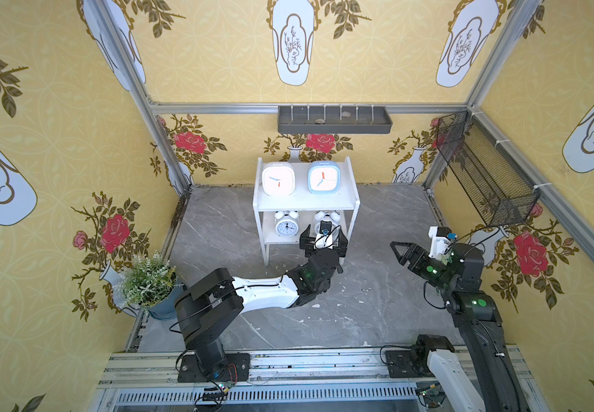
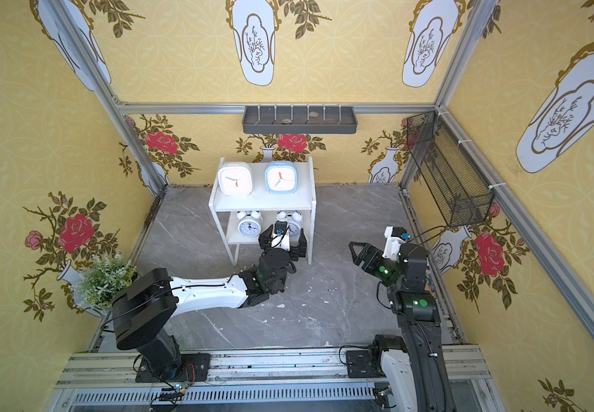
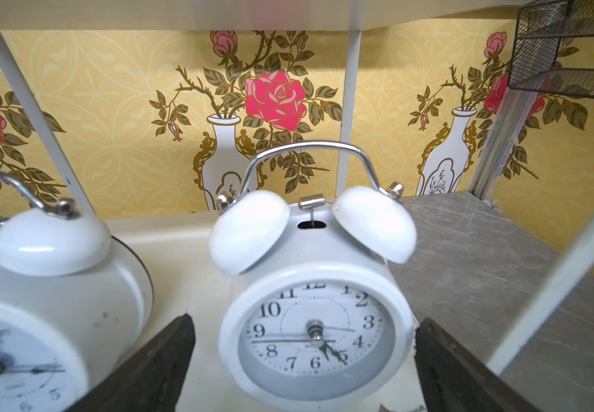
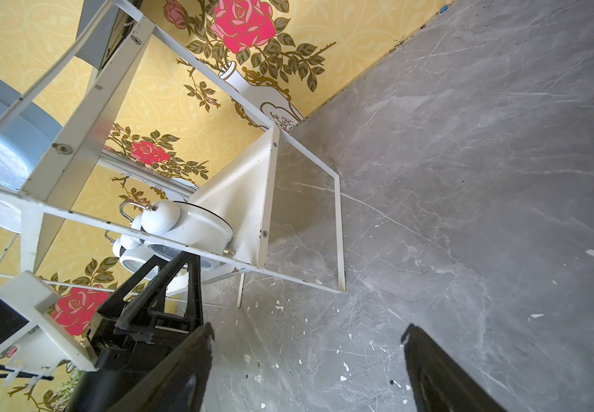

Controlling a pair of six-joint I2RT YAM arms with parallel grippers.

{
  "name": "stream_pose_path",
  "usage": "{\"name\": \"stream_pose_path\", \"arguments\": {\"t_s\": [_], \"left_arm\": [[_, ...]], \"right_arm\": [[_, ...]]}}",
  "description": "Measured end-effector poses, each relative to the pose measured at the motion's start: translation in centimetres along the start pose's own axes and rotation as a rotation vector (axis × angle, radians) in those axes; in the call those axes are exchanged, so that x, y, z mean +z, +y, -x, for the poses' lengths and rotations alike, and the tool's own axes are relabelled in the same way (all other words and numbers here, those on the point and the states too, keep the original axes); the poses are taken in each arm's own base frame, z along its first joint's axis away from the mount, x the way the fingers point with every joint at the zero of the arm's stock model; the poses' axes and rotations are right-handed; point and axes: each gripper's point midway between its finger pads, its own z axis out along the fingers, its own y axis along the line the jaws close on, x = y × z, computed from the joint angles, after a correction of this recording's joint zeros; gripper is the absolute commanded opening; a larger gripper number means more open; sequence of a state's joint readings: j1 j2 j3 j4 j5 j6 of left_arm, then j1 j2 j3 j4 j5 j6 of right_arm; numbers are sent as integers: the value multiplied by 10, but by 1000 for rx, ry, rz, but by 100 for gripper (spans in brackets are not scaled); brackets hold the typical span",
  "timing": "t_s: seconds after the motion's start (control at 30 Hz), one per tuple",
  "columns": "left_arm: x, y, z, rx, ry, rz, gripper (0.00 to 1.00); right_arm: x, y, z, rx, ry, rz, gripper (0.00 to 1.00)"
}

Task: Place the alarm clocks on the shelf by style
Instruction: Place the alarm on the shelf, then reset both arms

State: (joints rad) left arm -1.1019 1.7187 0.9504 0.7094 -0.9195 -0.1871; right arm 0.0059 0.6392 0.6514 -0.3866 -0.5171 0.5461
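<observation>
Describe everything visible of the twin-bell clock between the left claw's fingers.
The clock has a white, round, glossy, metal-looking body; two dome bells with a small hammer between; a chrome arched handle; a white dial, black numerals, dark hands. It stands upright on the shelf's lower tier, facing outward, apart from its twin. The open left claw straddles it without gripping.

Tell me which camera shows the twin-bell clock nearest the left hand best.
The left wrist view: the twin-bell clock fills it, dial, bells and handle clear. Both top views show its bells and only part of its dial behind the left arm; the right wrist view, just its side.
</observation>
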Motion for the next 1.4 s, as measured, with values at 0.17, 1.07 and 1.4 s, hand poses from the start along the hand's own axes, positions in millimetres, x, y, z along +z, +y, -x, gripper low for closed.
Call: {"name": "stream_pose_path", "arguments": {"t_s": [0.17,1.07,1.4], "left_arm": [[-10,2,-4,13,4,-1,99],[-167,218,72,-208,249,361,99],[-174,355,64,-161,178,755,99]], "right_arm": [[0,0,0,1,0,0,87],[-18,-4,27,-61,-171,-80,98],[-15,-57,49,-72,-320,-319,98]]}}
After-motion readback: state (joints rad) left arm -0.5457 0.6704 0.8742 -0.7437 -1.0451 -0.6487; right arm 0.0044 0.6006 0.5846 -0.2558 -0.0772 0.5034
